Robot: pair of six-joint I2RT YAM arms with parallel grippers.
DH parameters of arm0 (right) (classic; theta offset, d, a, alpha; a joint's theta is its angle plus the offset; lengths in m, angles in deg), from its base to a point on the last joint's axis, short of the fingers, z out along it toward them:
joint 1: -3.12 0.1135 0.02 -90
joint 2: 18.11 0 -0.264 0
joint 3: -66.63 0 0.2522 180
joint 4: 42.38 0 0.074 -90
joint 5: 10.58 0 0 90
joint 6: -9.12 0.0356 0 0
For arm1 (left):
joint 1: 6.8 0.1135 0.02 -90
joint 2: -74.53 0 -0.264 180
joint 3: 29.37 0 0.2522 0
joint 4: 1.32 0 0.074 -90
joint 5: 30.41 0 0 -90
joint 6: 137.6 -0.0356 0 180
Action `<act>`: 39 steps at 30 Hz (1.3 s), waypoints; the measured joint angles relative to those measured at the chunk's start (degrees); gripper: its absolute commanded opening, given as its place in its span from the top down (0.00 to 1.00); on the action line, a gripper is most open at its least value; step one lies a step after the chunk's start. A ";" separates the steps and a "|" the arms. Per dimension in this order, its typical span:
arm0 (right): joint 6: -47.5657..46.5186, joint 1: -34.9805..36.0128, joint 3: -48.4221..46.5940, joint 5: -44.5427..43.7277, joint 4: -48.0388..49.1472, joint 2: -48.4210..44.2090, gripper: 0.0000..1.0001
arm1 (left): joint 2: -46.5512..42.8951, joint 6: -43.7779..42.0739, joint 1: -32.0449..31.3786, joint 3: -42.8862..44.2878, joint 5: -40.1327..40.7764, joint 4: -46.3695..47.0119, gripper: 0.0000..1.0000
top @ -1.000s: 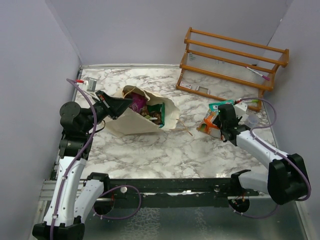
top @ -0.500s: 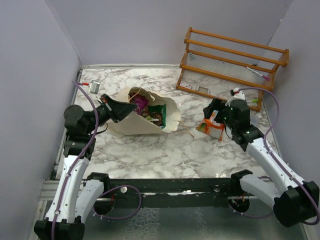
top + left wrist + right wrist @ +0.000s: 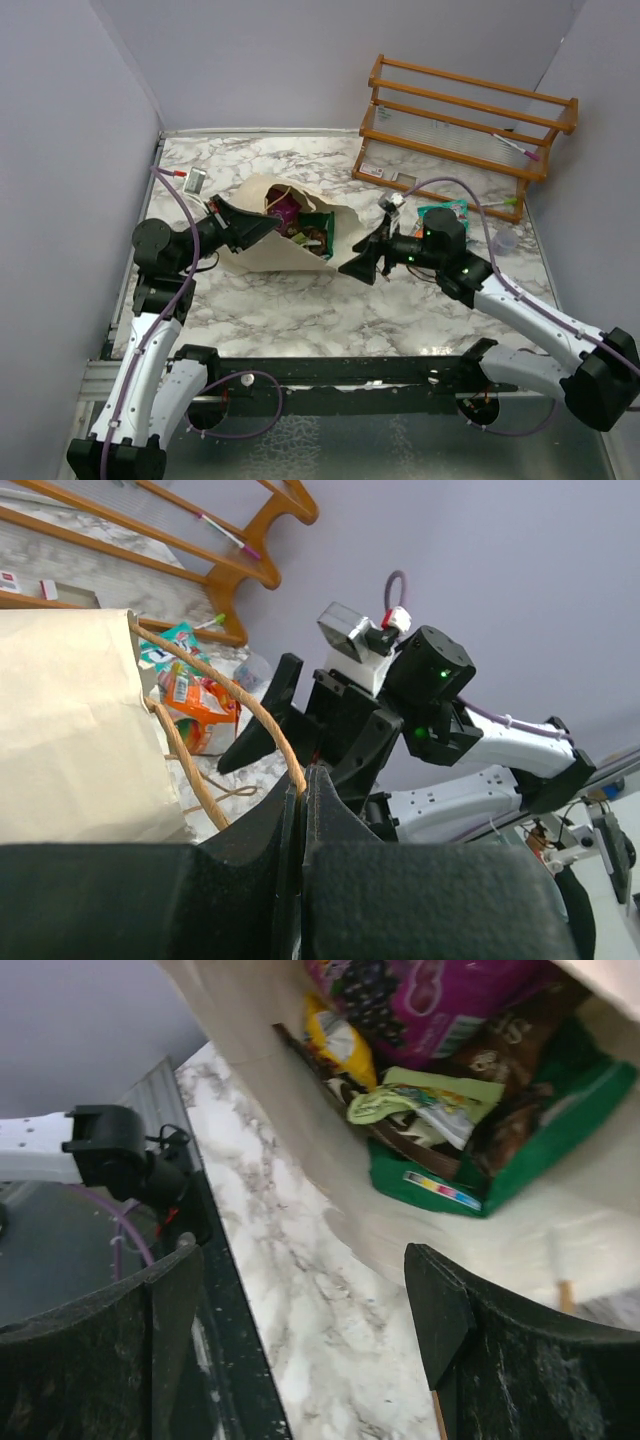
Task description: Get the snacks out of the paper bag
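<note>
My left gripper (image 3: 303, 780) pinches the handle (image 3: 230, 695) of the bag (image 3: 270, 250), my right gripper (image 3: 305, 1290) is wide open and empty; I think the snacks (image 3: 430, 1110) are light and slippery, so I would take one by its edge.

Right tool (image 3: 362, 255) away from packets (image 3: 447, 208) by rack (image 3: 470, 110) — swung across, now spread wide at paper bag (image 3: 262, 256) mouth.

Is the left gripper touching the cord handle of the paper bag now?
Touching. The left wrist view shows the left gripper shut, with the brown cord handle of the paper bag pinched between its fingertips.
</note>
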 measured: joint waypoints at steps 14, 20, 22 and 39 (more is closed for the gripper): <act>0.44 11.02 -4.72 -12.59 3.76 10.40 0.68 | -2.49 0.96 -2.86 -0.42 -0.04 -2.19 1.00; 1.73 22.49 -6.54 -24.90 7.54 17.70 0.68 | -2.47 -2.73 -2.86 3.48 2.60 -10.99 1.00; 2.10 27.04 -8.31 -28.74 8.00 21.27 0.66 | -2.47 -3.93 -2.86 4.94 4.00 -13.46 1.00; -13.35 33.35 -6.67 -48.83 11.28 21.46 0.37 | -1.20 -8.92 -2.86 7.28 6.36 -21.07 1.00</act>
